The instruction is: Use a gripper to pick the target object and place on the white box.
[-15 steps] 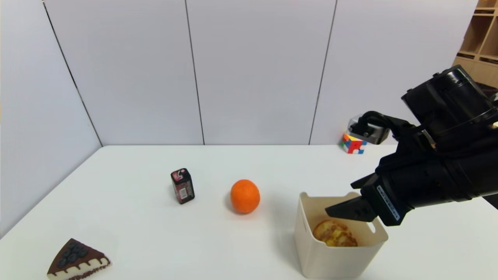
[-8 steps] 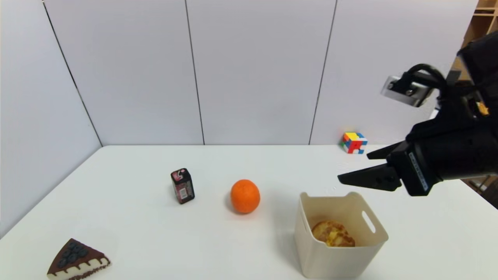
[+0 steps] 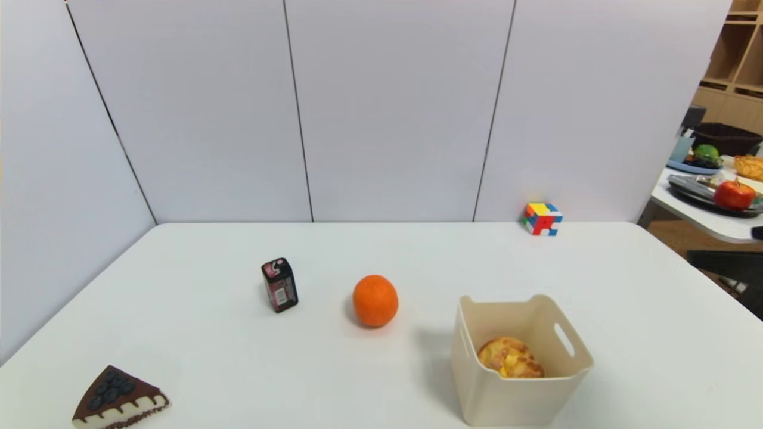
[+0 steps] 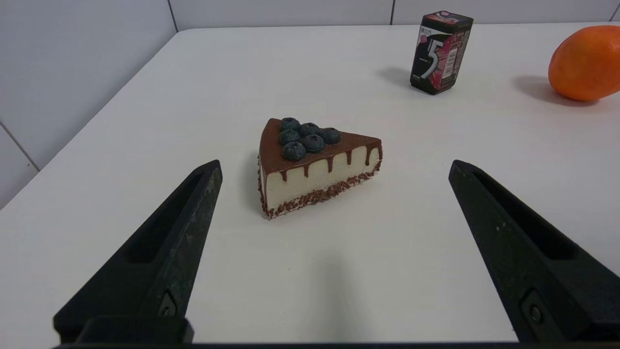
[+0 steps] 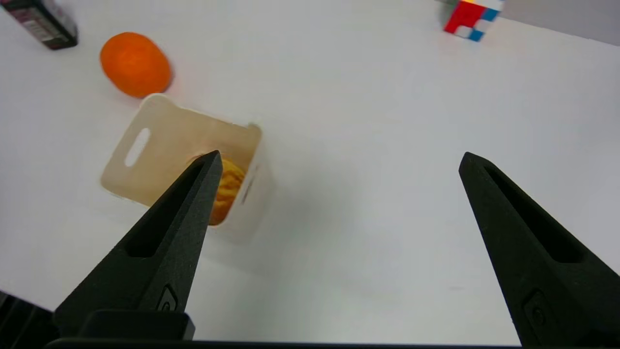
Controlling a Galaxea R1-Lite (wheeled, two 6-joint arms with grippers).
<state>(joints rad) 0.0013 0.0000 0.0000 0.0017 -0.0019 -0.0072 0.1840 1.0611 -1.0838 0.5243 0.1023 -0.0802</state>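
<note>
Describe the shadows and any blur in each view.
Head view: sharp; soft shadow left of the cream-white plastic bin. Left wrist view: crisp; the chocolate-topped cake slice and black gum box cast shadows leftward. Right wrist view: slightly soft; the multicoloured puzzle cube blurs.

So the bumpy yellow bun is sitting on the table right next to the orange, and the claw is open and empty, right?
Not quite. The bun is not on the table beside the orange; it lies inside the white box, as the head view shows. The rest holds: the right gripper is open and empty, up above the table.
</note>
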